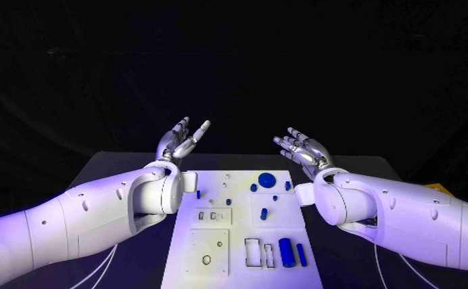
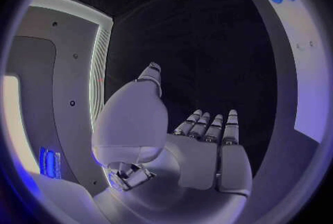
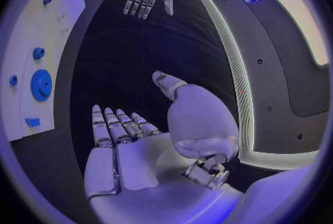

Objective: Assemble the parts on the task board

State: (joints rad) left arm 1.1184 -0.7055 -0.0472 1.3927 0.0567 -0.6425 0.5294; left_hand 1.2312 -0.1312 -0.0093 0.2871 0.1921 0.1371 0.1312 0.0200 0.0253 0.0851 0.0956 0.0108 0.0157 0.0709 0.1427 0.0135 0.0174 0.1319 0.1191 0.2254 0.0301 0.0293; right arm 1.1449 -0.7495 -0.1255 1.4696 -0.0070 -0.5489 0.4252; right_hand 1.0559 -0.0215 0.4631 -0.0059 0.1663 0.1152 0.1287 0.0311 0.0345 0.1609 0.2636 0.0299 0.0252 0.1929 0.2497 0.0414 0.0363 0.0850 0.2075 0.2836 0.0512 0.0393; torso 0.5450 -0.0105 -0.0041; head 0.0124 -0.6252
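Parts [image 1: 286,251], blue, lie loose on task board [image 1: 195,262] betw. my arms, long cylinder lengthwise near edge, closer to my right hand [image 1: 303,148] than left hand [image 1: 181,139]; both raised beyond board, fingers apart, holding nothing.

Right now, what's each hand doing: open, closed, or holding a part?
Left hand: open, fingers apart, holding nothing, raised beyond the task board.
Right hand: open, fingers apart, holding nothing, also raised beyond the board.
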